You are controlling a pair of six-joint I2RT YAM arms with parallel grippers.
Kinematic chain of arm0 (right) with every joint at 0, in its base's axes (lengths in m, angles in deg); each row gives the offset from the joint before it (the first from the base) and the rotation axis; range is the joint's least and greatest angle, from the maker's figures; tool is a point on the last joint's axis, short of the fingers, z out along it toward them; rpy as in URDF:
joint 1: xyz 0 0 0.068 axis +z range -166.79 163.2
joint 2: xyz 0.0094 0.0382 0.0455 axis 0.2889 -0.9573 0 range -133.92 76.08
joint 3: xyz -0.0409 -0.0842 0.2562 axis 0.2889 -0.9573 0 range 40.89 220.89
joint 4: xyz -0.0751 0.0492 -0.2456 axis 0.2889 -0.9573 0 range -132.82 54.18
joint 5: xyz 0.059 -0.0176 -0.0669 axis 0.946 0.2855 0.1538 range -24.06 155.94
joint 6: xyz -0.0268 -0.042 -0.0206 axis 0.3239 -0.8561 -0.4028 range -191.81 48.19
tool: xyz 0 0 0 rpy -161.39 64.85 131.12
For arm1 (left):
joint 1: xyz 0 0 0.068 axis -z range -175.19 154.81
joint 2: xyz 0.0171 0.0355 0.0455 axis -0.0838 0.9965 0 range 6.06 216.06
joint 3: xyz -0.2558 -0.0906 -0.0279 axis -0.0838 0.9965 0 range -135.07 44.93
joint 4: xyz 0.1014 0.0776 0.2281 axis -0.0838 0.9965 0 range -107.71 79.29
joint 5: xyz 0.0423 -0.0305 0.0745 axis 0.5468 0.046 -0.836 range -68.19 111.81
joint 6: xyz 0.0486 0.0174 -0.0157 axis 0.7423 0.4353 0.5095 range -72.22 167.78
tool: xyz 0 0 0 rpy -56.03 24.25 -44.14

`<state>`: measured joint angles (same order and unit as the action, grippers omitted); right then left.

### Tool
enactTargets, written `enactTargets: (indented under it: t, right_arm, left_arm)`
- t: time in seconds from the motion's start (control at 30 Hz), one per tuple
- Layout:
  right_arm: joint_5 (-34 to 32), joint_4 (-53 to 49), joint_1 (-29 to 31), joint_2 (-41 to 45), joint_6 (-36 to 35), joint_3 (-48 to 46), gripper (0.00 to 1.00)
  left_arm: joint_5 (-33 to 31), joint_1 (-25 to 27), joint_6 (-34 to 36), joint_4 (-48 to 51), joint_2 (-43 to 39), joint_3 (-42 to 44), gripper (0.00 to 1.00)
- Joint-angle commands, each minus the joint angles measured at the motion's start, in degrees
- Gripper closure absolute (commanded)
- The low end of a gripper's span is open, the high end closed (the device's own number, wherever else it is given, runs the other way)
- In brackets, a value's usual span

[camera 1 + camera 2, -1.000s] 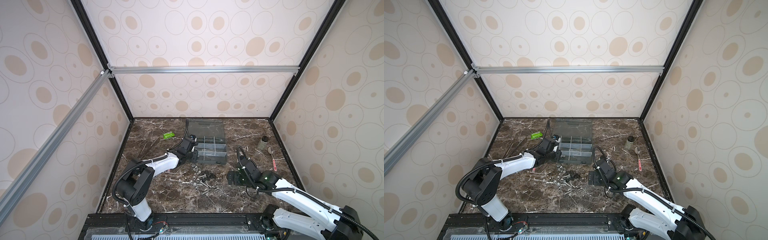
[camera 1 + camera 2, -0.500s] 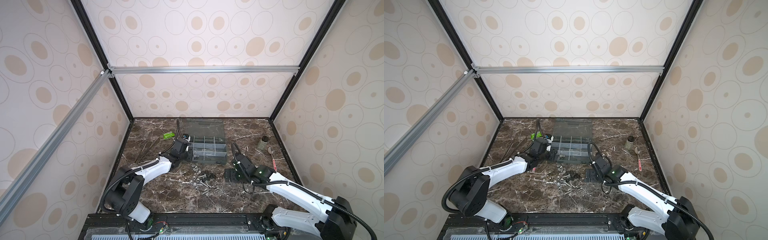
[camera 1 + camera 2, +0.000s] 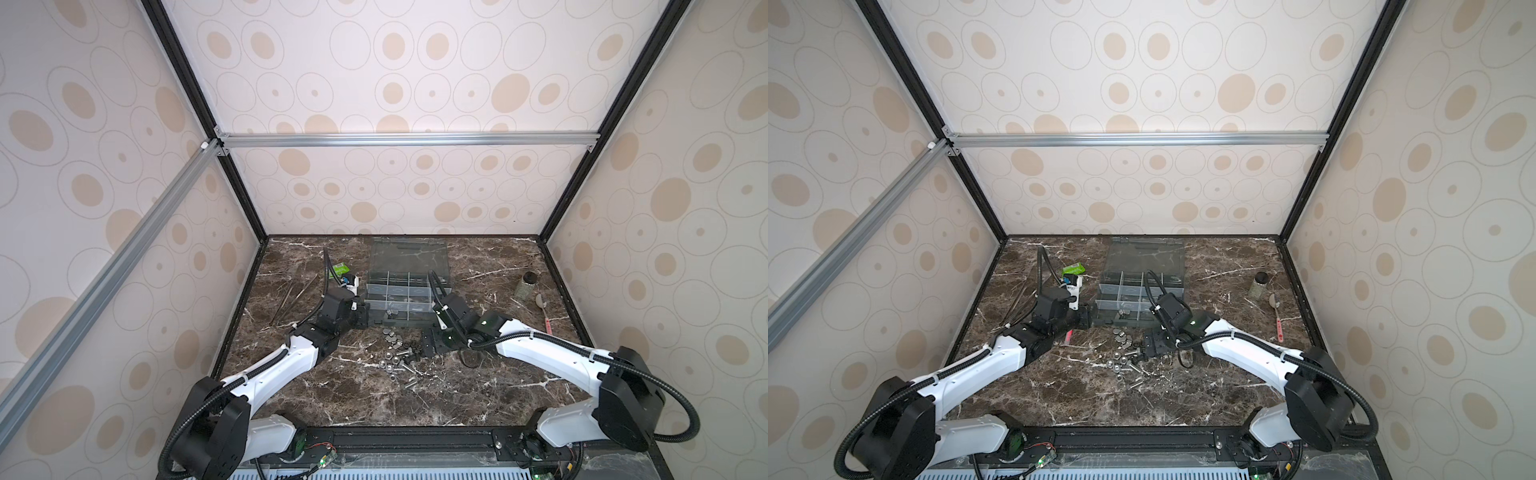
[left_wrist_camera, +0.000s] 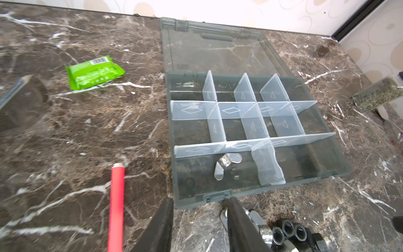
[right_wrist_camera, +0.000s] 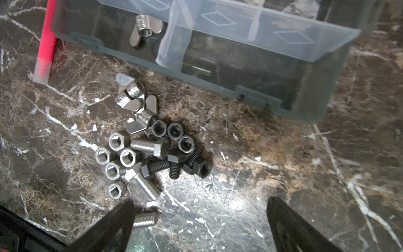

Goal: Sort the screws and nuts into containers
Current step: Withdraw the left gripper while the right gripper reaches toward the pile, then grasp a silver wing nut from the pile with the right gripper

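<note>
Left gripper [image 4: 200, 203] backs off the organiser box [image 4: 283, 186], fingers apart, apparently empty, wing nut [image 4: 227, 165] inside; right gripper [image 5: 201, 200], spread wide, nears the screws [image 5: 148, 145]

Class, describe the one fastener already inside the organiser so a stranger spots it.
Find the grey organiser box open on the marble. In its front row, the left-hand compartment holds a silver wing nut. Unlike the loose pile outside, it alone sits inside.

Tabletop [image 5: 283, 165] is showing glossy veined marble. Organiser box [image 4: 272, 187] is presenting smooth translucent grey plastic. Screws [image 5: 144, 185] and nuts [image 5: 116, 140] are showing bright metal, some matt black.
</note>
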<state>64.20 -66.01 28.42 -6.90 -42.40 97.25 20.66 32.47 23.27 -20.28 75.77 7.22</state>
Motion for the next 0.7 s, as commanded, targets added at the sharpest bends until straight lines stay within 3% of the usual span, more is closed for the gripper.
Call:
enactTargets:
  t: [0.0,0.27,0.67]
  right_arm:
    - [2.1,0.4,1.4,-3.7,-3.6,3.9,0.03]
    - [5.6,0.6,4.0,-13.3,-7.5,12.5,0.08]
    - [9.0,-2.0,5.9,-27.4,-11.6,25.7,0.22]
  left_arm:
    - [-1.9,-0.8,-2.3,0.9,-3.1,1.9,0.59]
    - [-2.2,-1.4,-7.4,-1.0,-11.3,10.4,0.58]
    - [-3.0,-2.3,-9.2,1.8,-17.7,14.4,0.58]
